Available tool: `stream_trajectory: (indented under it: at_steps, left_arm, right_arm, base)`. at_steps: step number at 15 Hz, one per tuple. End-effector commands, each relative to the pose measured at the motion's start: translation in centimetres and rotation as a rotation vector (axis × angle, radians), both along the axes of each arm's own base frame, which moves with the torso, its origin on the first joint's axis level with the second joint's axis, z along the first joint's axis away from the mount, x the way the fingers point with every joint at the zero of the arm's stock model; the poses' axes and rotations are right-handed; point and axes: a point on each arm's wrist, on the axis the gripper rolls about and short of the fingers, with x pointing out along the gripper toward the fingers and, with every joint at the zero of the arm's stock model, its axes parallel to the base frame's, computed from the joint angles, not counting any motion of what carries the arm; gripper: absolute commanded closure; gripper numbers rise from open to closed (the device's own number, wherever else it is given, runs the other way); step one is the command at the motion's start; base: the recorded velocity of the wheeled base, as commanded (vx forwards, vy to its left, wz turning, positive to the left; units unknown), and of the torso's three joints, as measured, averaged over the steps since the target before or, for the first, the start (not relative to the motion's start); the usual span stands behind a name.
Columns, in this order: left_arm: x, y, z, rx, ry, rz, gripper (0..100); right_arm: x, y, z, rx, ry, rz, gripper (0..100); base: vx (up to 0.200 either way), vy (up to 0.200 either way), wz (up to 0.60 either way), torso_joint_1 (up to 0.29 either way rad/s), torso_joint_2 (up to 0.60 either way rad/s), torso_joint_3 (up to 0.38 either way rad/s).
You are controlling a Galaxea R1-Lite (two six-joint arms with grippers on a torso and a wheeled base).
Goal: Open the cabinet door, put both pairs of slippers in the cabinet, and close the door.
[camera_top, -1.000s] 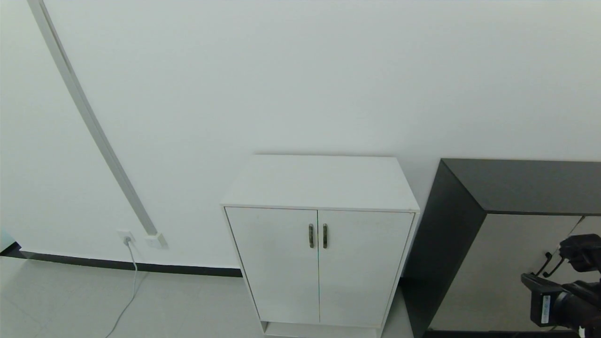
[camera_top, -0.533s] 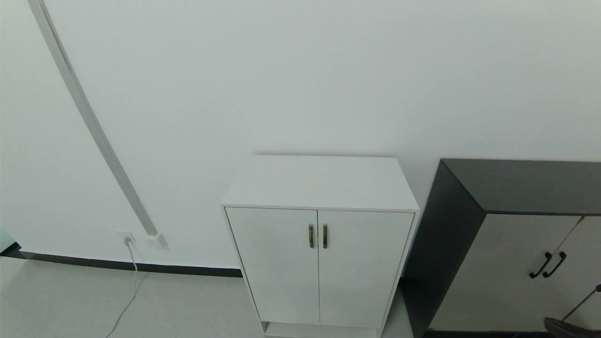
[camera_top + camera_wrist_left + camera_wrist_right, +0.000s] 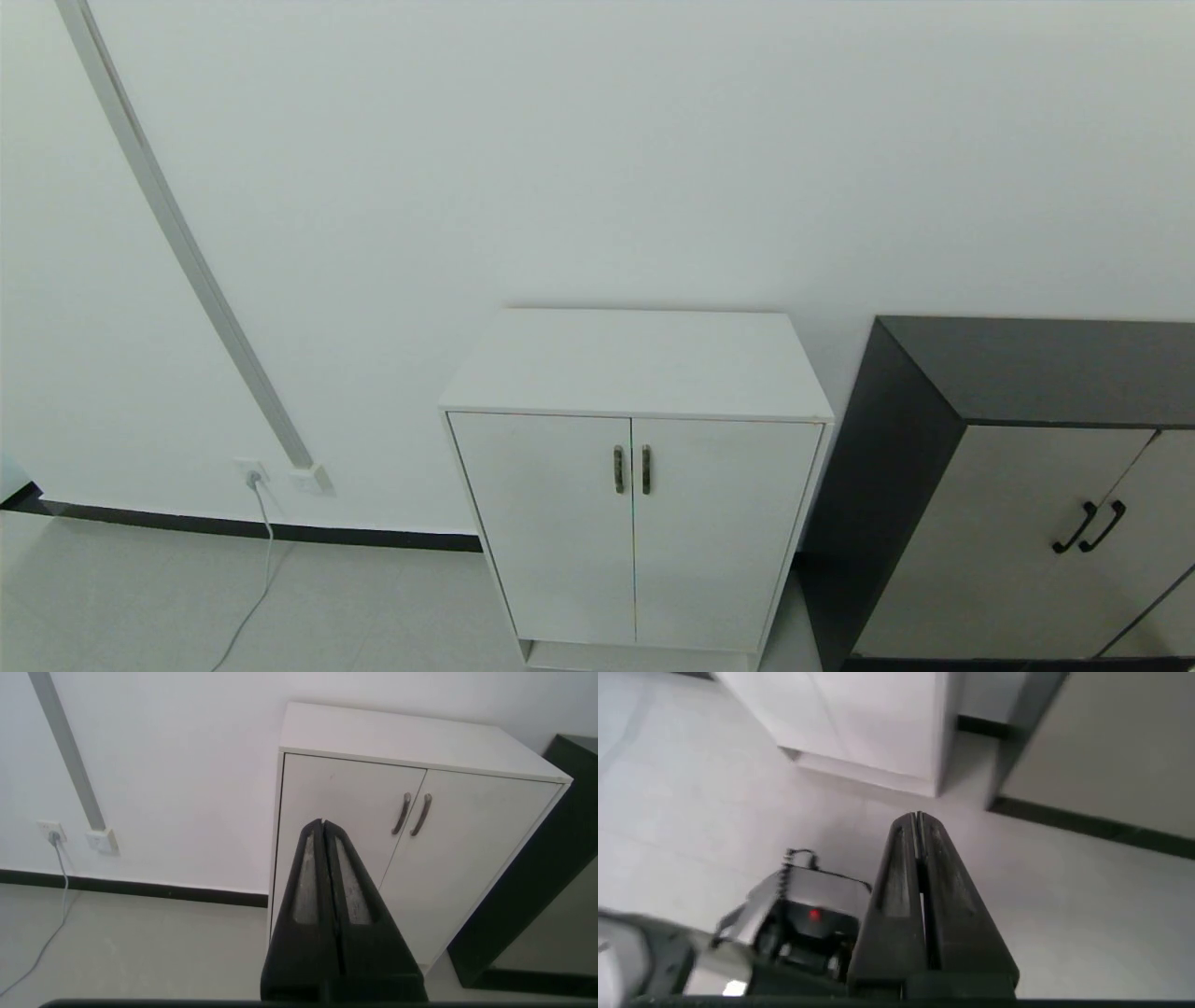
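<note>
The white cabinet [image 3: 635, 523] stands against the wall with both doors shut and two dark handles [image 3: 618, 469] side by side at the middle seam. In the left wrist view my left gripper [image 3: 323, 826] is shut with nothing in it, some way in front of the cabinet's left door [image 3: 346, 831]. My right gripper [image 3: 918, 819] is shut and empty too, held low over the pale floor [image 3: 1064, 905] in front of the foot of the white cabinet [image 3: 868, 719].
A black cabinet [image 3: 980, 485] with grey doors stands right beside the white one. A slanted wall conduit [image 3: 177, 243], a socket [image 3: 250, 471] and a cable down to the floor are at the left. Open floor lies in front.
My right arm, seen at the lower right a second ago, has dropped out of the head view. The cabinet doors stay shut.
</note>
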Motion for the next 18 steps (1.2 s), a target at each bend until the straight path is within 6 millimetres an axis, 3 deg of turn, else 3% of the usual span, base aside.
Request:
stream_trajectory:
  at_steps: [1,10,14,18]
  left_arm:
    - [0.0,0.0,0.0,0.000,0.001,0.001,100]
    - [0.0,0.0,0.0,0.001,0.001,-0.001,100]
    - [0.0,0.0,0.0,0.000,0.001,0.001,100]
    - [0.0,0.0,0.0,0.000,0.001,0.001,100]
  right_arm:
    - [-0.6,-0.1,0.2,0.018,-0.056,0.011,100]
    - [-2.0,-0.3,-0.7,0.013,-0.029,0.053,100]
    - [-2.0,-0.4,-1.1,-0.100,0.006,0.087,100]
    - [-2.4,-0.7,-0.9,-0.073,-0.054,-0.060,100]
  base:
    - [0.000,0.000,0.00,0.000,0.00,0.000]
    - [0.000,0.000,0.00,0.000,0.00,0.000]
    - [0.000,0.000,0.00,0.000,0.00,0.000]
    - [0.000,0.000,0.00,0.000,0.00,0.000]
